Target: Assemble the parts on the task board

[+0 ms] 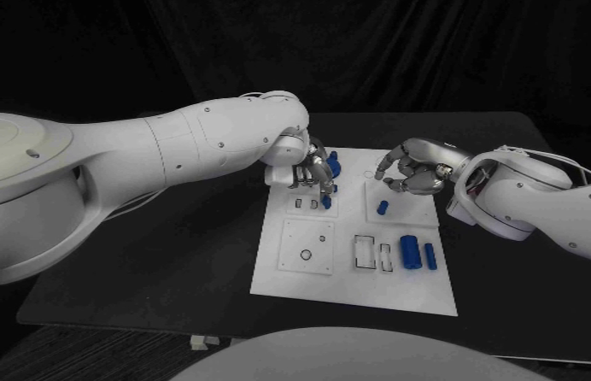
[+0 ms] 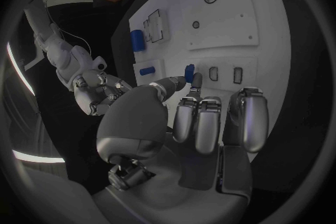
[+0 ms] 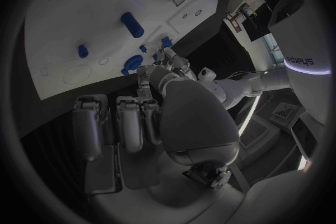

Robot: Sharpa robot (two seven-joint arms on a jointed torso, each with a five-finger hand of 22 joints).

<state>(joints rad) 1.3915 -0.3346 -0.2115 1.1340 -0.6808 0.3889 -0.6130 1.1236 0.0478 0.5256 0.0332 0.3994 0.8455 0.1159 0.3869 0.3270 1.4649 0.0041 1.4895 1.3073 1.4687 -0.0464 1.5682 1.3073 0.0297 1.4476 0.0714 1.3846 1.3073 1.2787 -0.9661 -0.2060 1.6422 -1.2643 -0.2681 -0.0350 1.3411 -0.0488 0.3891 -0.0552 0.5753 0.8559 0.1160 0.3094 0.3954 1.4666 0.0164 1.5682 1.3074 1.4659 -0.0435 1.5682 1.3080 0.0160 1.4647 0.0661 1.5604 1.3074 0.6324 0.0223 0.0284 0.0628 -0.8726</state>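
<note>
My left hand [image 1: 300,169] hangs over the far left part of the task board [image 1: 357,272], and its fingertips [image 2: 196,79] pinch a small blue peg [image 2: 189,71], which stands upright just above the little slots beneath my fingers. My right hand [image 1: 412,174] hovers across from it over the board's far right corner, fingers loosely curled and apart from everything, grasping nothing that I can see. A short blue cylinder [image 1: 383,207] stands upright just below that hand, and two larger blue cylinders [image 1: 418,253] lie well toward me, beside the rectangular cut-outs. I judge these parts light, rigid and smooth, likely to slip or roll, so I would take each by its sides near the middle. The peg probably needs a straight, square descent, since the slot looks a close fit. Open room lies toward me; between my hands it is tight.
</note>
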